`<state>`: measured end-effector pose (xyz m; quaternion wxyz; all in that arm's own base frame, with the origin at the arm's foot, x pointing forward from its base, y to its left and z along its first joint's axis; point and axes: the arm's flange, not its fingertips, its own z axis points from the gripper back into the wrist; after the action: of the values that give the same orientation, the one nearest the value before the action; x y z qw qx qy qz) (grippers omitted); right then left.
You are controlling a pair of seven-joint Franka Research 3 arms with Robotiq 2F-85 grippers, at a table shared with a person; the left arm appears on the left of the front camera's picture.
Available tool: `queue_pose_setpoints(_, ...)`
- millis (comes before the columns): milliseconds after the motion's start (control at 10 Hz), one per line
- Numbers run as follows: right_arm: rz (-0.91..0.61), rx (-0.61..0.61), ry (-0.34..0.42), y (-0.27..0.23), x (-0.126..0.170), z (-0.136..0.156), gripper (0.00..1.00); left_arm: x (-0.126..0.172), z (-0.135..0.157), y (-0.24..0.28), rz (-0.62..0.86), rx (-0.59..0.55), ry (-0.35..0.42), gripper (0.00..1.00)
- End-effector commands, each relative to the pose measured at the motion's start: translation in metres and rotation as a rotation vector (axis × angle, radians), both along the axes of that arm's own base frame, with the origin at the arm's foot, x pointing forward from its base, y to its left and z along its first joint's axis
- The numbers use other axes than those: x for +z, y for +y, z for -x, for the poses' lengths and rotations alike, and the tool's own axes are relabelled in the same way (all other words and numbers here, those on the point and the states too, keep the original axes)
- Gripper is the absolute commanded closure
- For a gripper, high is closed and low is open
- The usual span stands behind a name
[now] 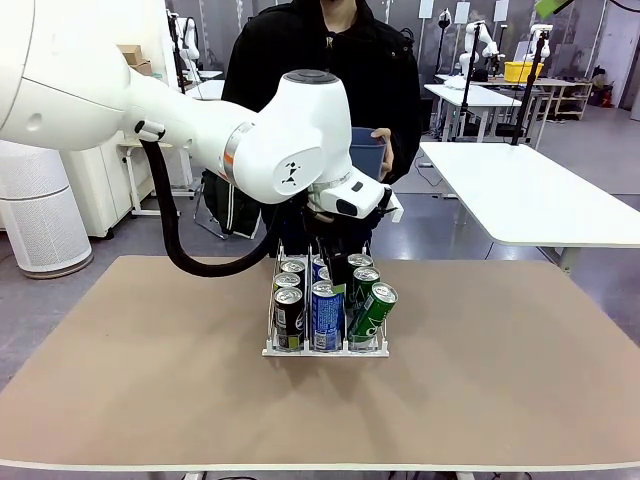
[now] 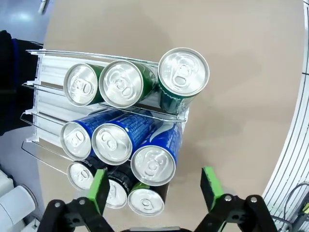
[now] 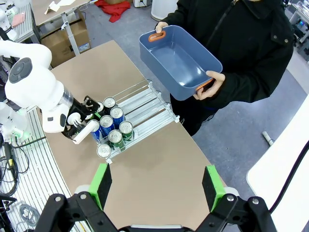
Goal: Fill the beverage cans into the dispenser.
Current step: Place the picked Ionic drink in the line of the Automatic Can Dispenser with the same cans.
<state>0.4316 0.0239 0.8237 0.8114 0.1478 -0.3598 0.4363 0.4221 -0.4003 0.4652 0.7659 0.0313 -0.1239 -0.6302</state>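
The dispenser (image 1: 273, 348) stands mid-table with three lanes of beverage cans: dark cans (image 2: 146, 201), blue cans (image 2: 112, 143) and green cans (image 2: 121, 83). The front green can (image 1: 372, 312) leans tilted against the front stop, and from above the same can (image 2: 183, 72) sticks out past the wire. My left gripper (image 2: 154, 188) hovers open just above the cans, holding nothing; it hangs over the rack's middle (image 1: 338, 268). My right gripper (image 3: 155, 186) is open and empty, high above the table's right side, far from the dispenser (image 3: 149, 104).
A person in black stands at the far edge holding an empty blue bin (image 3: 178, 60) with both hands above the table. My left arm (image 3: 43, 101) stretches across the rack. Brown tabletop (image 1: 500, 360) lies bare to both sides.
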Motion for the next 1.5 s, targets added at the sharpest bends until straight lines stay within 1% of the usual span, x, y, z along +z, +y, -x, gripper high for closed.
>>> queue_pose_setpoints(0, 0.002, -0.003, 0.007, 0.001, -0.002, 0.002, 0.0, 0.0, 0.012, 0.008, 0.025, 0.059, 0.036, 0.0)
queue_pose_setpoints(100, 0.002, -0.003, 0.007, 0.001, -0.002, 0.002, 0.0, 0.002, 0.014, 0.007, 0.033, 0.091, 0.03, 0.0)
queue_pose_setpoints(200, 0.002, -0.003, 0.007, 0.001, -0.002, 0.002, 0.0, 0.003, 0.016, 0.009, 0.035, 0.092, 0.026, 0.0)
queue_pose_setpoints(300, 0.002, -0.003, 0.007, 0.001, -0.002, 0.002, 0.0, 0.004, 0.017, 0.01, 0.03, 0.077, 0.004, 0.0)
queue_pose_setpoints(400, 0.002, -0.003, 0.007, 0.001, -0.002, 0.002, 0.0, 0.004, 0.006, 0.003, 0.022, 0.066, 0.019, 0.0)
queue_pose_setpoints(1400, 0.002, -0.003, 0.007, 0.001, -0.002, 0.002, 0.0, 0.004, 0.006, 0.003, 0.022, 0.066, 0.019, 0.0)
